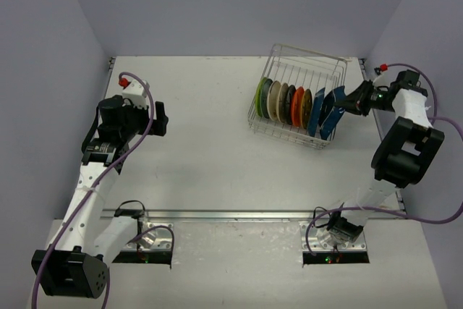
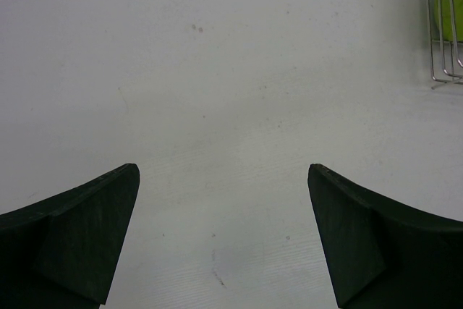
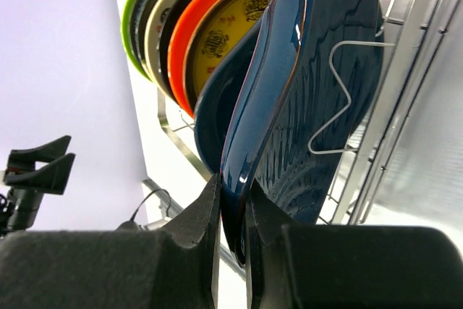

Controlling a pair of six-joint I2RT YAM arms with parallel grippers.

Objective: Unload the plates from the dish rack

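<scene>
The silver wire dish rack [image 1: 307,55] stands at the back right of the table. A row of plates stands upright in it: lime green [image 1: 260,94], a dark one, two cream [image 1: 273,100] ones, black, orange [image 1: 297,106], brownish-yellow [image 1: 307,106], then two dark blue ones [image 1: 316,112]. My right gripper [image 1: 347,102] reaches in from the right, shut on the rim of the rightmost dark blue plate [image 3: 304,106]; its fingertips [image 3: 233,193] pinch the edge from both sides. My left gripper [image 2: 223,171] hangs open over bare table at the left [image 1: 160,117], far from the rack.
The rack's wire dividers [image 3: 405,85] run close beside the held plate. One rack corner [image 2: 445,41] with the lime green plate [image 2: 447,5] shows at the upper right of the left wrist view. Purple walls enclose the table on three sides.
</scene>
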